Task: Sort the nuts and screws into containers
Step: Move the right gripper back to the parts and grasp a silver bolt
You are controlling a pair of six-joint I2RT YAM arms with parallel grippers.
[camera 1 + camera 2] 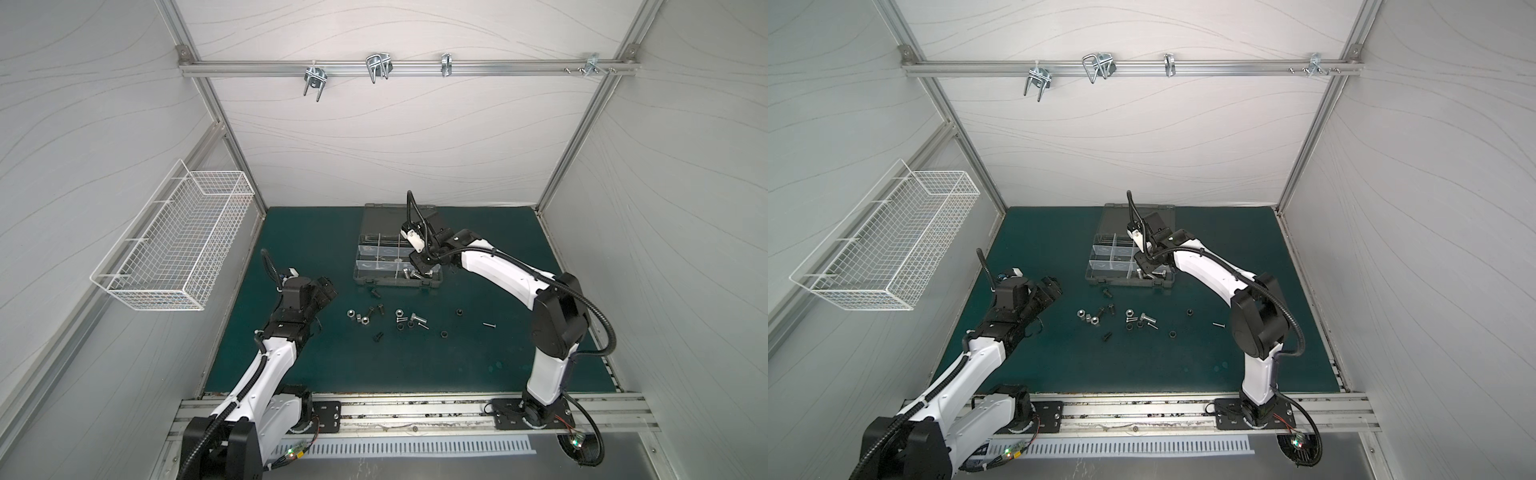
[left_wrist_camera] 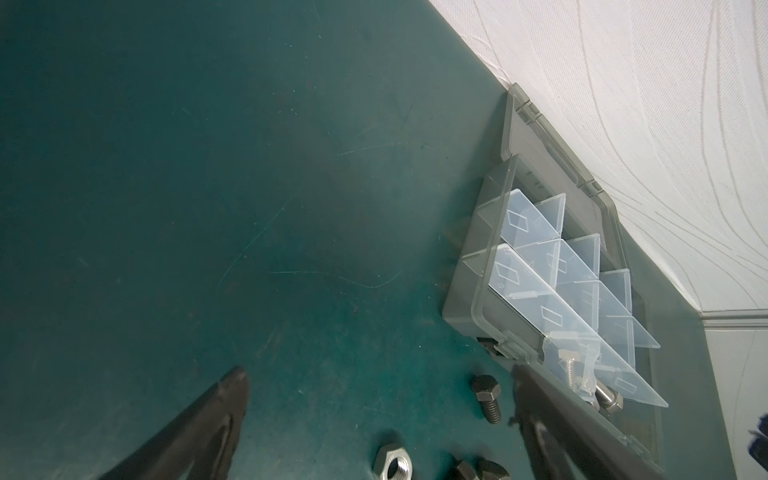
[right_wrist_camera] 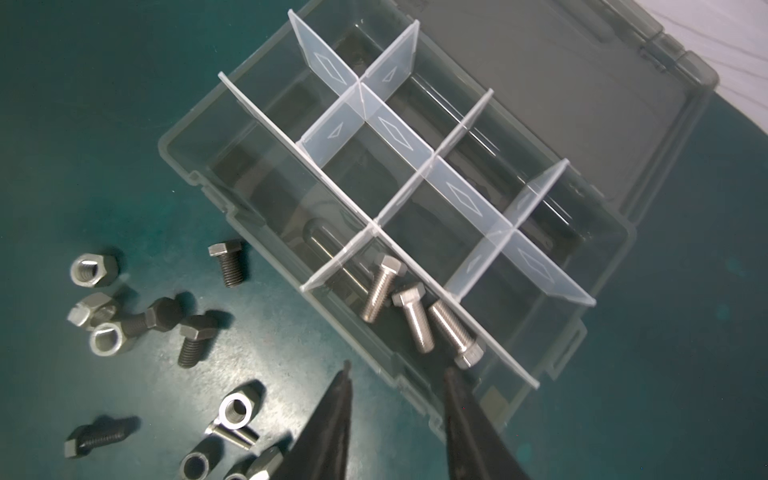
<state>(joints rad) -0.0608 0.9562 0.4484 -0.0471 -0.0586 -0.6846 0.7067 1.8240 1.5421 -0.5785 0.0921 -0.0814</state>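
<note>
Bolts (image 3: 415,320) lie in one container (image 3: 332,307) beneath narrowly parted right fingers (image 3: 332,424); left fingers (image 2: 199,424) wide.

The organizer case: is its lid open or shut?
Open: the lid lies folded back behind the case, leaving its compartments and three silver bolts uncovered.

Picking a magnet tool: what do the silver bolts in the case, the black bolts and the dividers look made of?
Silver bolts: bare metal, probably steel; satin sheen with bright highlights. Black bolts: metal too, likely dark-coated; matte threads. Dividers: thin translucent plastic; milky, case shows through.
</note>
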